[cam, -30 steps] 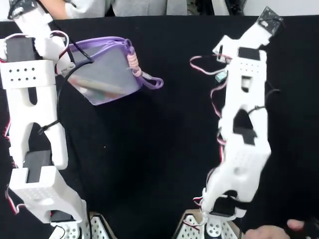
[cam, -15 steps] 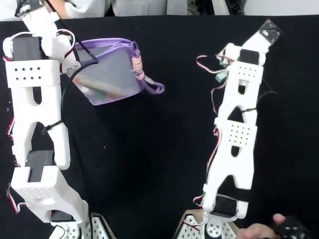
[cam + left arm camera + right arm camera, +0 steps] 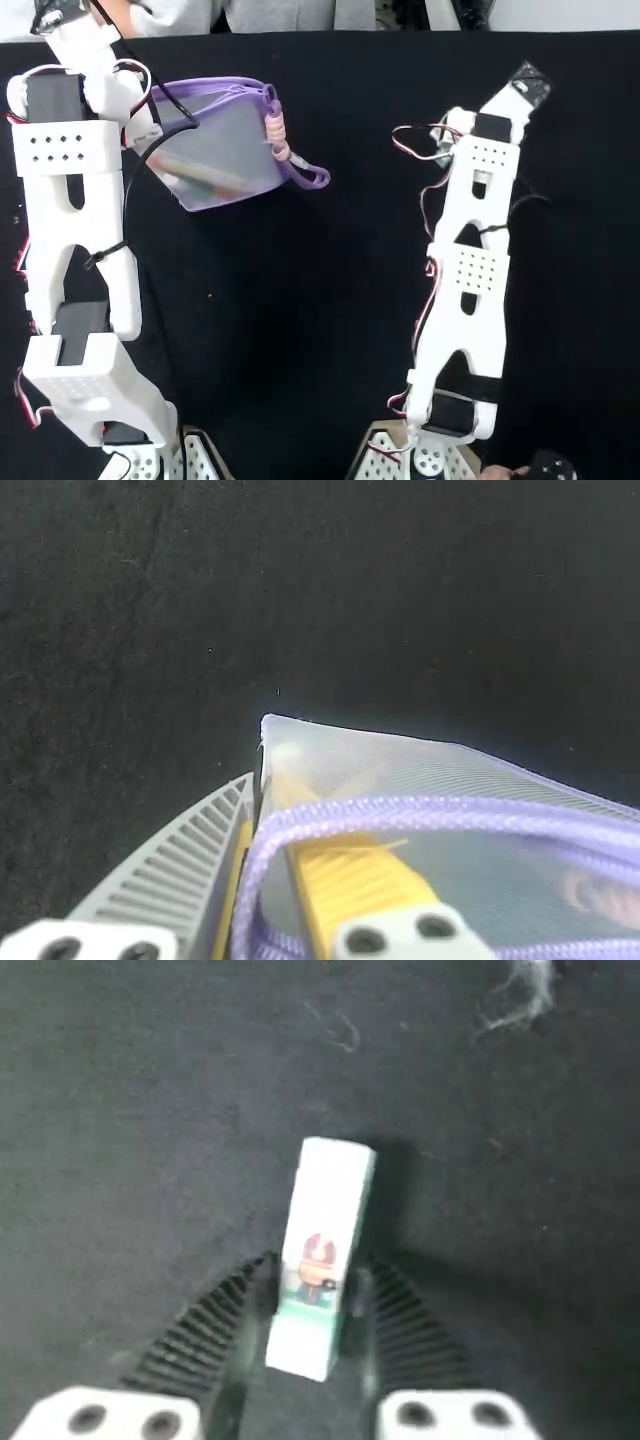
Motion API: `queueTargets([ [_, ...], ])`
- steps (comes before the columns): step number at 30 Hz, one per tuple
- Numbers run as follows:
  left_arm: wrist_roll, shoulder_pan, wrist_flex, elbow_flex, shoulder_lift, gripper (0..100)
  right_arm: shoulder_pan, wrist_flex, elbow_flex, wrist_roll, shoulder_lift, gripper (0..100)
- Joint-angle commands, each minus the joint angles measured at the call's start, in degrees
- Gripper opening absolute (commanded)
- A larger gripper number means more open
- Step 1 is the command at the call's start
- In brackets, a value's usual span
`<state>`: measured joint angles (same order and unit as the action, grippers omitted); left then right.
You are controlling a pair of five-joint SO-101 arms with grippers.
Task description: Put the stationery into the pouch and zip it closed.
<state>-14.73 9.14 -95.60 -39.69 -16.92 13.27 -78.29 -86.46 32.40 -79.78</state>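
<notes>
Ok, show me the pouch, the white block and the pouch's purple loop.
pouch (image 3: 225,160), high view, clear side panel.
white block (image 3: 322,1230), right wrist view, middle of its top face.
purple loop (image 3: 322,178), high view, far end of the strap.

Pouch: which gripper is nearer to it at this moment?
Left. The left gripper is clamped on the edge of the pouch, touching it; the right gripper is far across the table, closing on a small eraser.
</notes>
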Motion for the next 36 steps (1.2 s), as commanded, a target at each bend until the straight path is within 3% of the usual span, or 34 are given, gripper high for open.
queueTargets([
  [1,0.3,-0.2,0.3,2.9,-4.9,3,-0.4,-2.4,-2.7,0.6,0.7,2.8],
  [7,0.3,-0.8,0.1,2.7,-4.3,3,-0.7,-7.6,-9.7,-0.3,3.8,1.1],
  [22,0.3,-8.0,-5.1,-2.7,-4.2,3,-6.9,-13.3,-9.4,-16.8,31.2,1.1],
  [36,0.3,-8.5,-5.1,-2.7,-4.2,3,-14.9,-22.9,-9.0,-19.2,50.9,1.1],
])
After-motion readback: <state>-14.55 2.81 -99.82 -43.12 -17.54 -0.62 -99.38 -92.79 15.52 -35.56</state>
